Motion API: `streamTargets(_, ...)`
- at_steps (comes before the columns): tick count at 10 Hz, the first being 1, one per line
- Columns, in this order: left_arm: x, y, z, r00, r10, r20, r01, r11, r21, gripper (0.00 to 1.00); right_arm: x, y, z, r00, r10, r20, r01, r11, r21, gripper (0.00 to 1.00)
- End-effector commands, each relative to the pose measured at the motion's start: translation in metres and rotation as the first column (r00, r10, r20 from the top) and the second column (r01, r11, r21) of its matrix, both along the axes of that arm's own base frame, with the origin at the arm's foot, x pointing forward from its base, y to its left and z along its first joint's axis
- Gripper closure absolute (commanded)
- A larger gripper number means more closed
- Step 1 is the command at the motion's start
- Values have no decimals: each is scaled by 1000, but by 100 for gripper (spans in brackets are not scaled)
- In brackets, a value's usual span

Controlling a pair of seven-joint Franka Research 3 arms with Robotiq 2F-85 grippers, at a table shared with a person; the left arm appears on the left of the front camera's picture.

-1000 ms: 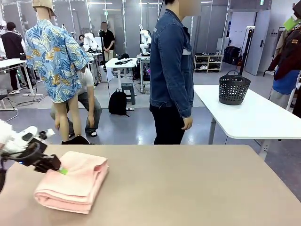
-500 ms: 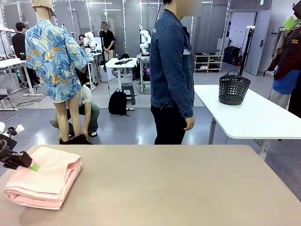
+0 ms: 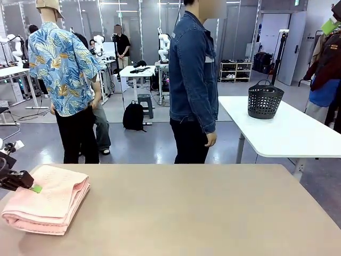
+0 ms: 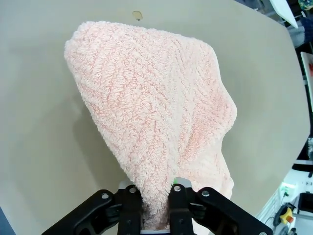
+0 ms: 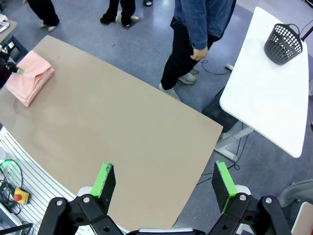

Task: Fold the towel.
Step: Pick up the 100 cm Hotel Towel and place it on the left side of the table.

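The towel (image 3: 49, 205), pale pink and fluffy, lies folded in a thick stack at the left edge of the tan table (image 3: 202, 213). My left gripper (image 3: 27, 186) is shut on the towel's upper edge at its left side. In the left wrist view the black fingers (image 4: 131, 203) pinch a bunched corner of the towel (image 4: 151, 107), which spreads away over the tabletop. My right gripper (image 5: 164, 178) hangs open high above the table's right part with nothing between its green pads; the towel (image 5: 32, 76) shows far off at the left there.
A person in a denim jacket (image 3: 194, 74) stands at the table's far edge, hands down. A white table (image 3: 287, 133) at the right carries a dark basket (image 3: 265, 100). The tan table's middle and right are bare.
My left gripper has dragged the folded towel leftward across the table, most of it in the first half second; it now sits almost at the left edge. The right gripper stays open.
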State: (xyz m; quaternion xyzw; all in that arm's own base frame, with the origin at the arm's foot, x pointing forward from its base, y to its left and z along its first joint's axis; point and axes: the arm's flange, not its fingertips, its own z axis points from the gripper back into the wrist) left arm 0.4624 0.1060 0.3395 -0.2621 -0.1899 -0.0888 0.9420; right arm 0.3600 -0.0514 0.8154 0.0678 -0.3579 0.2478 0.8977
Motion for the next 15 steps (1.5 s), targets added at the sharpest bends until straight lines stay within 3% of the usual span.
streamTargets(1,-2,-5,4,999,36,26,-37,999,13,38,-1,0,0,1000,0,-3,0,1000,-7,0)
streamTargets(2,-3,-6,4,999,44,26,-45,999,17,23,-1,0,0,1000,0,-3,0,1000,-7,0)
streamTargets(3,-3,-8,4,998,50,23,-50,999,20,35,-1,0,0,1000,0,-3,0,1000,-7,0)
streamTargets(4,-5,-8,5,998,61,20,-62,998,32,0,-1,0,0,1000,0,-3,0,1000,-7,0)
streamTargets(12,-40,-19,47,989,120,87,-127,989,74,0,-1,0,0,1000,0,-3,0,1000,-7,0)
streamTargets(13,-26,-2,35,991,106,78,-109,993,35,0,-1,0,0,1000,0,-3,0,1000,-7,0)
streamTargets(15,-26,-2,35,991,106,78,-109,993,35,0,-1,0,0,1000,0,-3,0,1000,-7,0)
